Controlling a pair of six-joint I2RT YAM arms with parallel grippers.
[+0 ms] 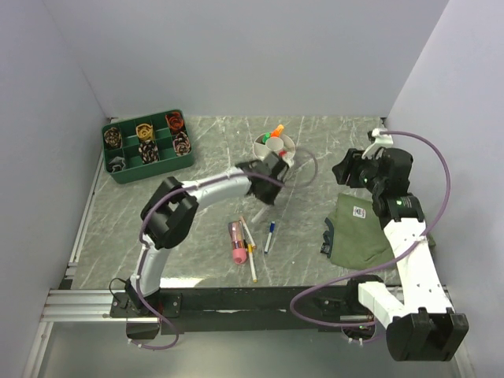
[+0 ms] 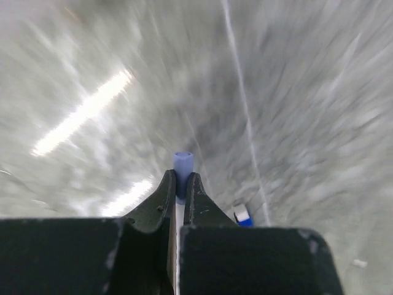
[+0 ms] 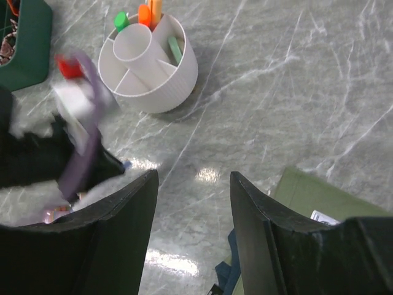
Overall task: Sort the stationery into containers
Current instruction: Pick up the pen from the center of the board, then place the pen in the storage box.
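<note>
Left wrist shows left end effector (image 2: 180, 182) pinching blue-tipped pen (image 2: 183, 161).

Bright, even overhead light washes the marbled table (image 1: 205, 153), throwing only a soft shadow to the right of the white bowl (image 3: 172, 86). In the left wrist view the tabletop smears into motion blur crossed by white glare streaks, while the left gripper (image 2: 180, 179) and its blue-capped pen (image 2: 183, 163) read sharper. The left arm (image 3: 73, 141) blurs across the right wrist view, beside pale glare patches.
</note>
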